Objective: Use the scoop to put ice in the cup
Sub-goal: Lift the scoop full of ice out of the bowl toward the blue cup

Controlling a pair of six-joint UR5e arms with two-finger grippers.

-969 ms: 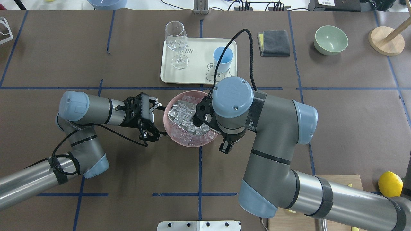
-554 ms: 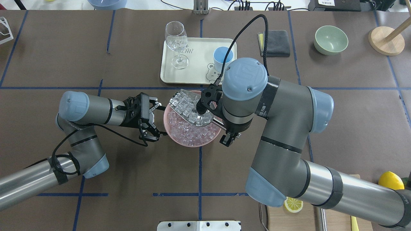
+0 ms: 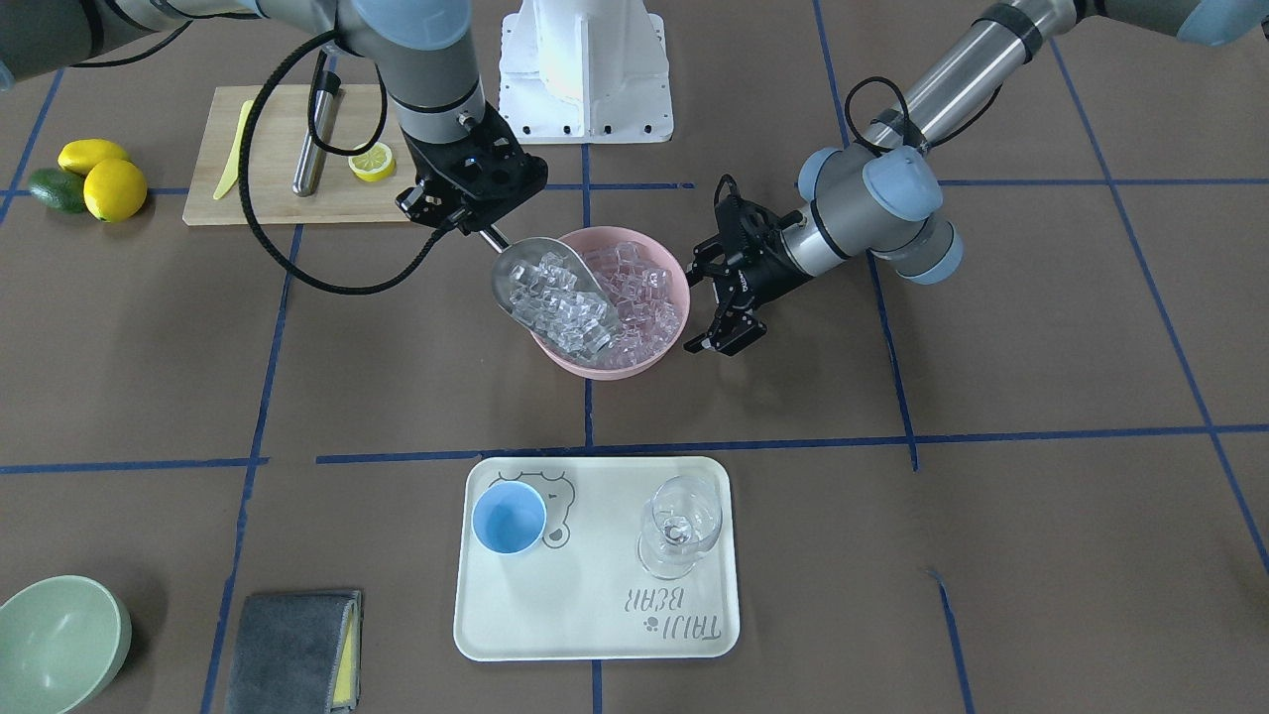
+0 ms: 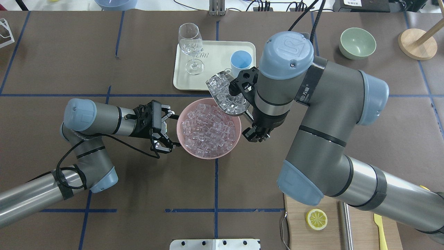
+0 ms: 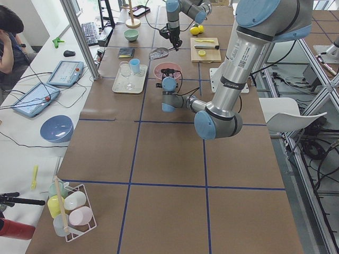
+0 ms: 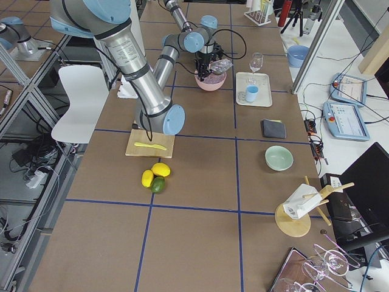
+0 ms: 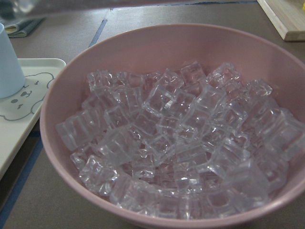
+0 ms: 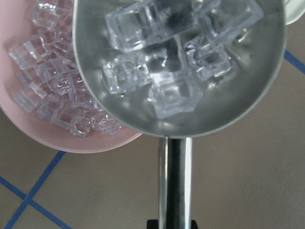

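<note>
Ice [image 3: 649, 297] fills the pink bowl [image 3: 595, 369] on the desk [image 3: 991, 347] in the front-facing view. More cubes lie heaped in the trough of the scoop [image 3: 508, 270], which hangs above the bowl's rim on the robot's right side. The right pincer [image 3: 464, 220] is clamped on the scoop's thin handle, its arm reaching down from above. The left pincer [image 3: 706, 309] sits just beside the bowl's opposite rim, jaws spread wide, gripping nothing. Beyond the bowl from the robot, the cup [image 3: 509, 518] stands empty on a tray [image 3: 595, 615] beside a stemmed glass [image 3: 677, 535].

From overhead, the loaded scoop [image 4: 239, 111] shows between the bowl [image 4: 208, 156] and the cup [image 4: 241, 60], trough pointing toward the tray and handle running back to the closed right pincer [image 4: 256, 133]. The left arm slopes down, wrist toward the bowl.

The right wrist view looks along the handle into the scoop [image 8: 238, 109]; the bowl's rim passes under its edge. The left wrist view shows the bowl [image 7: 143, 43] heaped with cubes, with the cup [image 7: 9, 62] beyond its rim.
</note>
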